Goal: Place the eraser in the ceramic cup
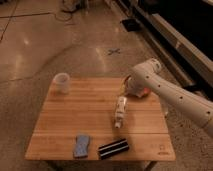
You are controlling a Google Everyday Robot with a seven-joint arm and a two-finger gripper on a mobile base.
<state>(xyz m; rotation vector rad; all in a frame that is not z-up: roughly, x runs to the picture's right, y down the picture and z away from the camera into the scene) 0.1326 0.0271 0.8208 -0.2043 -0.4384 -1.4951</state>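
Note:
The eraser (113,148), a flat black block with pale stripes, lies near the front edge of the wooden table (85,112), a little right of centre. At the table's far left corner the ceramic cup (61,82) stands upright, small and white. My white arm comes in from the right and bends down over the far right part of the table. Its gripper (124,89) hangs open just above the far end of a white bottle, holding nothing. It is well away from both the eraser and the cup.
A white tube-shaped bottle (120,111) lies on its side in the middle right of the table. A blue sponge block (81,145) lies left of the eraser. An orange-red bowl (145,91) sits partly hidden behind my arm. Polished floor surrounds the table.

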